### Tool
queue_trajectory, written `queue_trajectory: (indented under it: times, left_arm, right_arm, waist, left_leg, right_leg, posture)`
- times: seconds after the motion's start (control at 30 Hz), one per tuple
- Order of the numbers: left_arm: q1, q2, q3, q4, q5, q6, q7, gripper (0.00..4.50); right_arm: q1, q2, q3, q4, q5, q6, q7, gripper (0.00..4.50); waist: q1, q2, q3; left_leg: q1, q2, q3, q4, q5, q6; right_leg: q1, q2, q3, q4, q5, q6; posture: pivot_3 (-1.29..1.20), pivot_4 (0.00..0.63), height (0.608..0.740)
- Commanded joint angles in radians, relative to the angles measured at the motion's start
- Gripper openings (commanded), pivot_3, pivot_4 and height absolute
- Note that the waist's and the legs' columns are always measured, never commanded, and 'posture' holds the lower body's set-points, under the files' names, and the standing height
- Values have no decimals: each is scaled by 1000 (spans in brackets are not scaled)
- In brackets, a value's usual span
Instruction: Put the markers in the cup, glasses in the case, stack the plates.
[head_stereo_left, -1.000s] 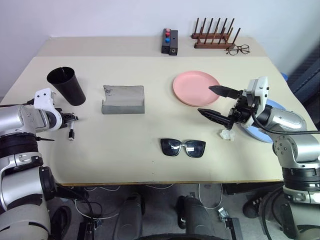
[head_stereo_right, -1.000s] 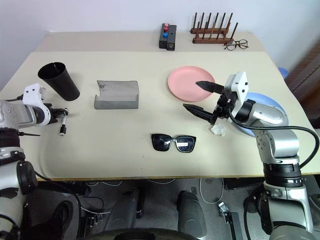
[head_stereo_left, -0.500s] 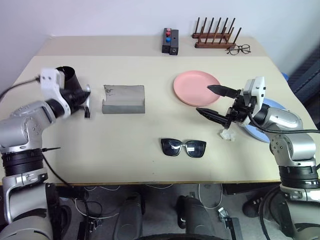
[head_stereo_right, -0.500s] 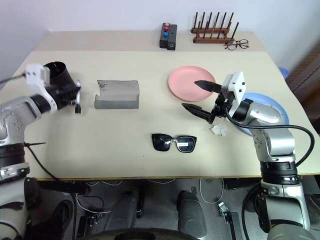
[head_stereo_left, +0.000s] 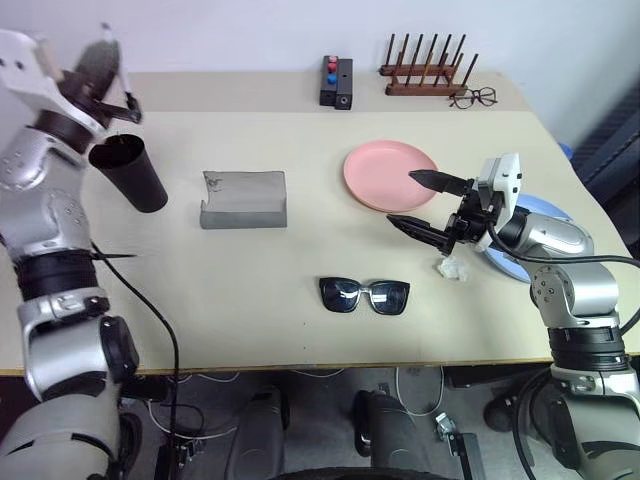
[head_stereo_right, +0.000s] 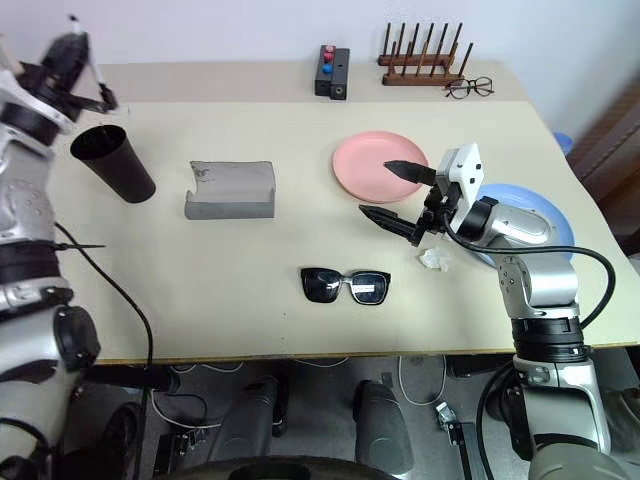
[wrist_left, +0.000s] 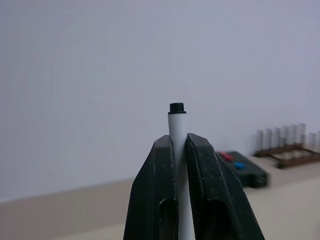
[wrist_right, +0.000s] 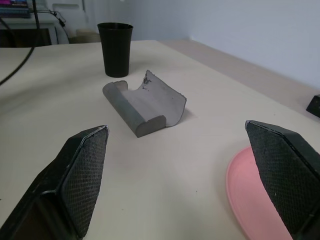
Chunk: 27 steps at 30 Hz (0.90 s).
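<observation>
Your left pincer (wrist_left: 178, 150) is gripping a slim white marker with a black cap (wrist_left: 176, 125), raised above the black tapered plastic cup (head_stereo_left: 131, 176) at the far left of the worktop (head_stereo_left: 250, 320); nothing is dropped in yet. Your right pincer (head_stereo_left: 425, 204) is hanging wide open and empty by the salmon pink plate (head_stereo_left: 385, 176). The black-framed sunglasses (head_stereo_left: 365, 295) are lying near, outside the open grey case (head_stereo_left: 244, 198), and the light blue plate (head_stereo_left: 535, 212) is sitting unstacked at the right.

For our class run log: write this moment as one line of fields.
left claw: shut on marker, raised above cup | right claw: open, beside pink plate | sunglasses: on table, outside case
</observation>
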Motion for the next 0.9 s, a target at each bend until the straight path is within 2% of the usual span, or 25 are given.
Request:
queue_trajectory:
  times: [0.03, 0.23, 0.43, 0.9]
  left_arm:
    - [-51, 74, 24, 99, 19, -101, -20, 25]
    - [-77, 131, 21, 252, 43, -239, -20, 25]
    - [-39, 90, 44, 425, 29, -410, -28, 25]
    - [-38, 43, 28, 536, 29, -448, -65, 25]
  right_arm:
    - [-12, -13, -29, -21, 8, -20, 2, 4500]
    - [-10, -18, -32, -21, 9, -19, 3, 4500]
    - [-20, -16, -25, -9, 8, -18, 8, 4500]
    - [-7, -37, -34, -24, 14, -9, 6, 4500]
  waist:
    - [1, 0, 0]
    - [6, 0, 0]
    - [4, 0, 0]
    - [4, 0, 0]
  left_leg:
    - [0, 0, 0, 0, 0, 0]
    - [0, 0, 0, -1, 0, 0]
    - [0, 0, 0, -1, 0, 0]
    - [0, 0, 0, -2, 0, 0]
  right_leg:
    - [0, 0, 0, 0, 0, 0]
    - [0, 0, 0, -1, 0, 0]
    - [0, 0, 0, -1, 0, 0]
    - [0, 0, 0, -1, 0, 0]
  posture:
    - [0, 150, 740]
    - [0, 150, 740]
    - [0, 150, 740]
    - [0, 150, 740]
